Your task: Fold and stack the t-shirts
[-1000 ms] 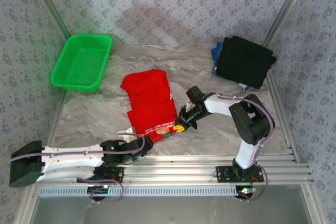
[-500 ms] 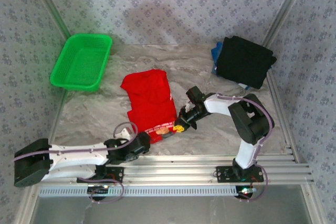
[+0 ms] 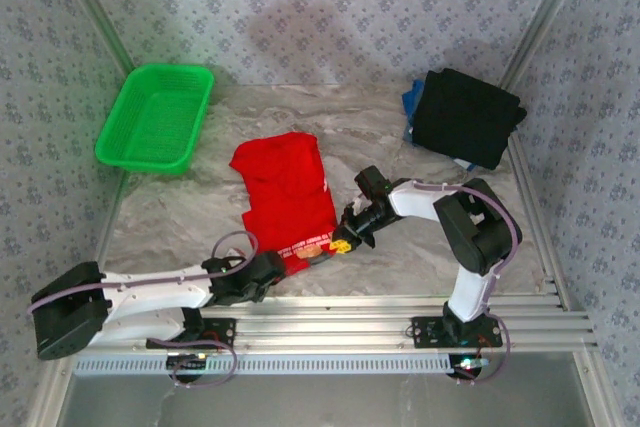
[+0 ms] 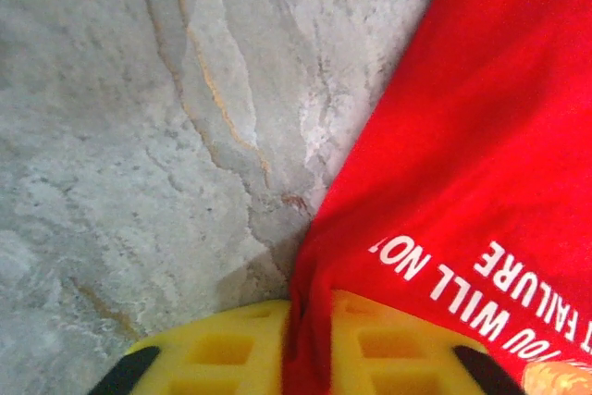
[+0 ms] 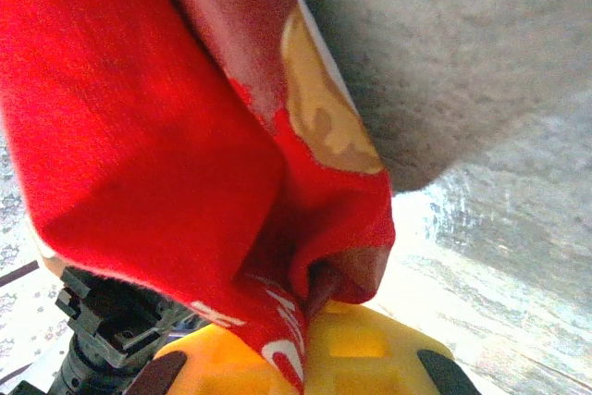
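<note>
A bright red t-shirt (image 3: 288, 192) lies partly folded in the middle of the marble table, its white-and-orange print at the near hem. My left gripper (image 3: 283, 265) is shut on the near-left corner of that hem. In the left wrist view, red cloth (image 4: 462, 154) is bunched between the yellow pads (image 4: 213, 349) of this gripper (image 4: 310, 330). My right gripper (image 3: 343, 242) is shut on the near-right corner, where a fold of the red t-shirt (image 5: 139, 136) is pinched in the gripper (image 5: 310, 307). A folded black t-shirt (image 3: 465, 117) rests on a blue one (image 3: 410, 100) at the back right.
A green mesh basket (image 3: 155, 119) stands at the back left. Metal rails (image 3: 400, 312) run along the table's near edge, and patterned walls close in the sides and back. Bare marble (image 3: 170, 217) lies left of the red t-shirt.
My left gripper has moved down to the red t-shirt's near-left corner and shut on it. The right gripper has kept its hold and place.
</note>
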